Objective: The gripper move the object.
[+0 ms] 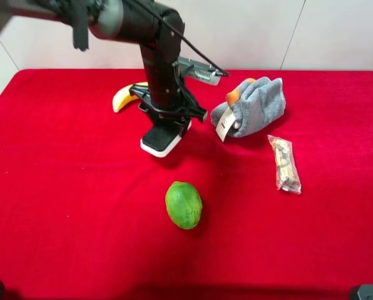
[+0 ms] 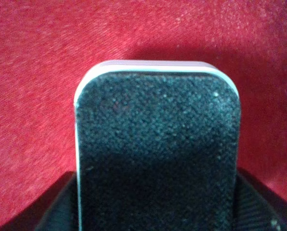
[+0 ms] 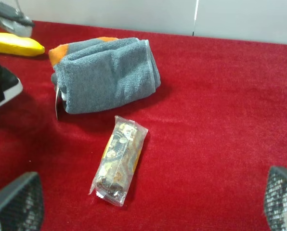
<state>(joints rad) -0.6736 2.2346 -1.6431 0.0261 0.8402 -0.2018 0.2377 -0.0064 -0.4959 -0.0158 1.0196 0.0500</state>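
Grips board eraser (image 2: 158,144) w/ left gripper (image 1: 166,122) clamped on its sides, so prob. grasp step done; next needs steady lift & carry, clear of banana (image 1: 121,97).

A table (image 1: 61,206) covered in red plush cloth fills the exterior high view. Near its middle, slightly toward 6 o'clock, lies a rounded green fruit (image 1: 183,204). At 12 o'clock from the fruit is a flat rectangular board eraser (image 1: 163,141) with a black felt top and white plastic base; whether its base touches the cloth cannot be told. A curved yellow banana (image 1: 120,99) lies at 11 o'clock, near the far edge. At 1 o'clock sits a folded grey towel (image 1: 256,107) with an orange patch and a white tag. Toward 3 o'clock, near the towel but apart from it, lies a clear plastic packet (image 1: 285,164) of brownish food.
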